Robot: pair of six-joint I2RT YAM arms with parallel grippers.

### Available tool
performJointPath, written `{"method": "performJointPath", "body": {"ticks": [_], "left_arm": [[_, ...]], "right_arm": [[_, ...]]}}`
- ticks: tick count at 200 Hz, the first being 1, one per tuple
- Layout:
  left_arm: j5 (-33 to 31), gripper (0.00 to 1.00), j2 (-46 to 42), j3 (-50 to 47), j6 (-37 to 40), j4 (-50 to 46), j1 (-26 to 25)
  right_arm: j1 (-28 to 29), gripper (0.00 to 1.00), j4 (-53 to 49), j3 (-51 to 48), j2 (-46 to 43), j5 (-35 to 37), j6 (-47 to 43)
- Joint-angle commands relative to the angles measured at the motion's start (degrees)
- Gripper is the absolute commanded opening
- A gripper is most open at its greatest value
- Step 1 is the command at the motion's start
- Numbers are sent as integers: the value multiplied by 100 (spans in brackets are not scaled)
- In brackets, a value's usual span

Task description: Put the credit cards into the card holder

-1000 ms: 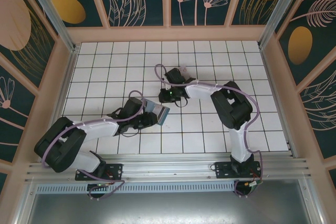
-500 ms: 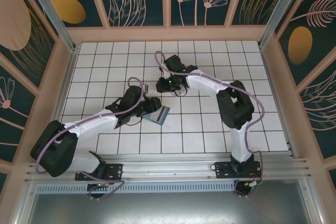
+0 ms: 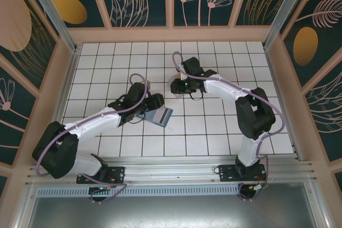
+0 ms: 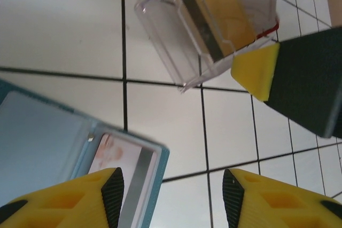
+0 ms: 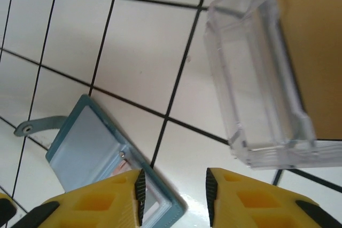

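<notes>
In the left wrist view the clear card holder (image 4: 176, 14) lies on the white tiles with a yellow-gold credit card (image 4: 227, 9) inside it and a thin red edge (image 4: 271, 26) at its right corner. In the right wrist view the card holder (image 5: 256, 89) has a gold card (image 5: 315, 52) behind its far wall. My left gripper (image 4: 172, 185) hangs open above the tiles, nothing between its fingers. My right gripper (image 5: 173, 190) is open too, just short of the holder. From above, the left gripper (image 3: 155, 101) and the right gripper (image 3: 177, 86) face each other.
A teal folding wallet (image 4: 48, 142) lies open beside the left fingers, a pale card with a grey stripe (image 4: 125, 166) tucked in it. The wallet (image 3: 163, 115) lies mid-table and also shows in the right wrist view (image 5: 91, 142). The right gripper's finger (image 4: 304, 73) stands close to the holder.
Both grippers have opened wider. The right gripper has drawn back up and to the right. The left gripper has risen beside the wallet, which has stayed put.
</notes>
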Motion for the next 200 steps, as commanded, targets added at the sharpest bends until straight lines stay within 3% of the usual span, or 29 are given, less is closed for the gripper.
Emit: {"method": "performJointPath", "body": {"ticks": [1,45,116,200], "left_arm": [[-233,54,330,337,158,-109,-12],[-186,55,1114,1030,250,-24,31],[314,56,2490,2256,419,9,310],[529,55,3357,2764,405,149,498]], "right_arm": [[-107,40,330,-152,-512,292,-196],[-676,46,422,-433,-972,417,-384],[-1012,52,406,-197,-652,908,-585],[-1171,44,163,1024,491,477,-802]]}}
